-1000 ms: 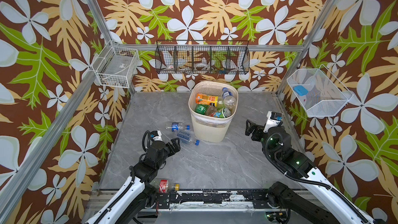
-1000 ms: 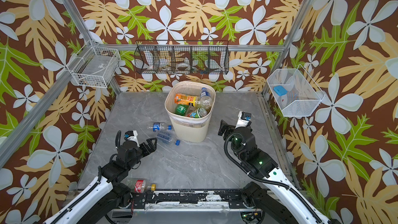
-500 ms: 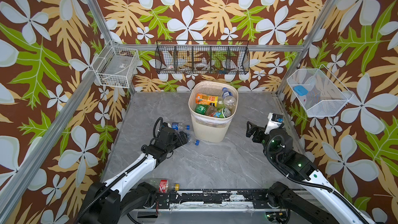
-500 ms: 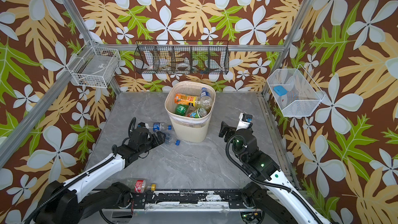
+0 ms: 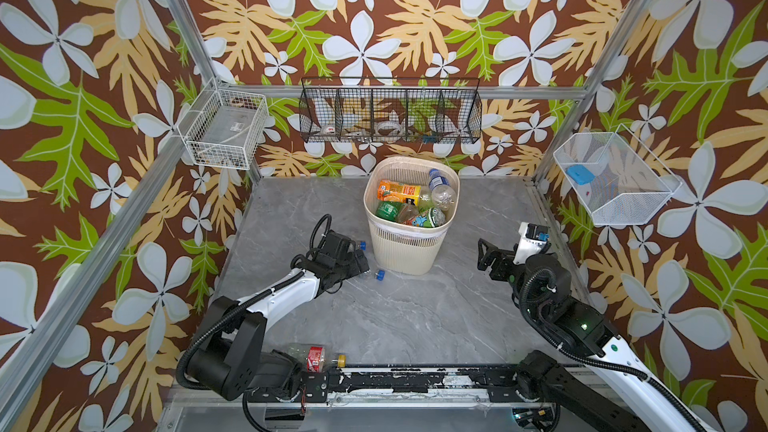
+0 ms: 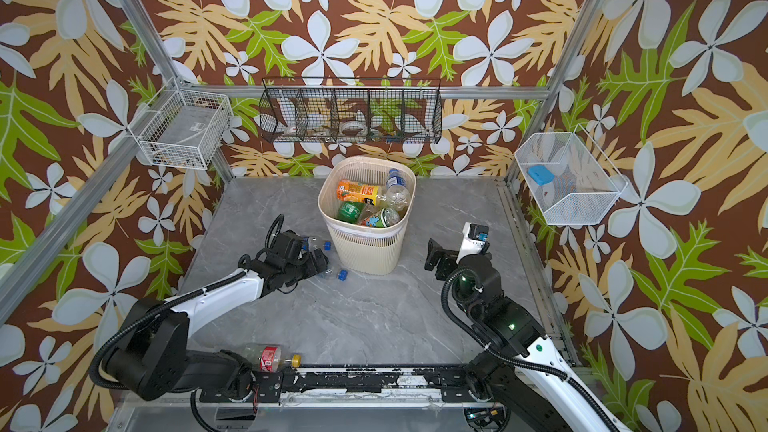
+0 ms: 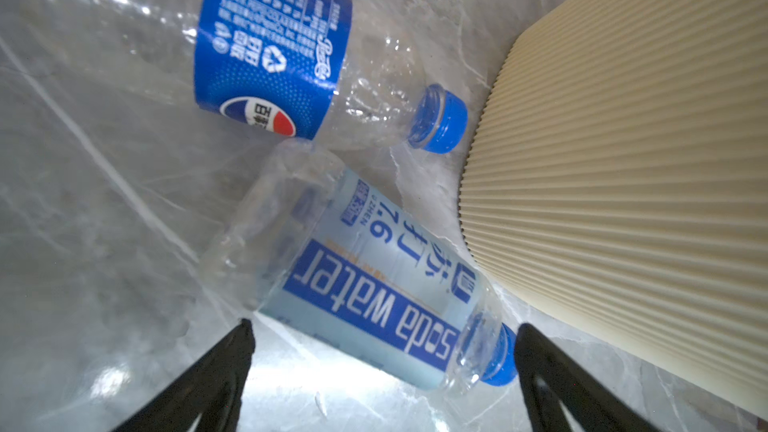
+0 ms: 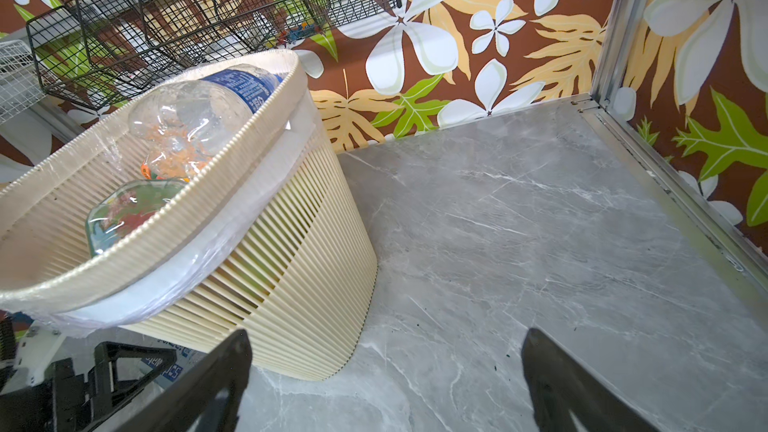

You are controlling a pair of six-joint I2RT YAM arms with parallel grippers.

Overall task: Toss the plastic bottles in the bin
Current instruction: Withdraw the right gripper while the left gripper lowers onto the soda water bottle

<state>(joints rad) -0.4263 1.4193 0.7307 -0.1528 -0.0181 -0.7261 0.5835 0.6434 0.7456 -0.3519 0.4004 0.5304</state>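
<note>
The cream ribbed bin [image 5: 409,249] stands mid-table with several plastic bottles [image 5: 399,194] inside. Left of it two clear bottles lie on the floor: a blue-label cola bottle [image 7: 274,47] and a soda water bottle [image 7: 374,284], blue caps toward the bin [image 7: 623,160]. My left gripper [image 7: 382,338] hangs open right over the soda water bottle, its neck end between the fingers, untouched. In both top views that gripper [image 5: 357,261] hides most of both bottles. A red-label bottle [image 5: 316,357] lies at the front edge. My right gripper [image 8: 384,342] is open over bare floor beside the bin.
A black wire rack [image 5: 390,114] hangs on the back wall. White wire baskets hang at the left [image 5: 224,135] and right [image 5: 611,184]. Aluminium frame rails edge the grey marble table [image 5: 415,317]. The arms' base rail [image 5: 415,380] runs along the front.
My left arm has reached forward to the two bottles beside the bin and now covers them. The right arm has hardly moved.
</note>
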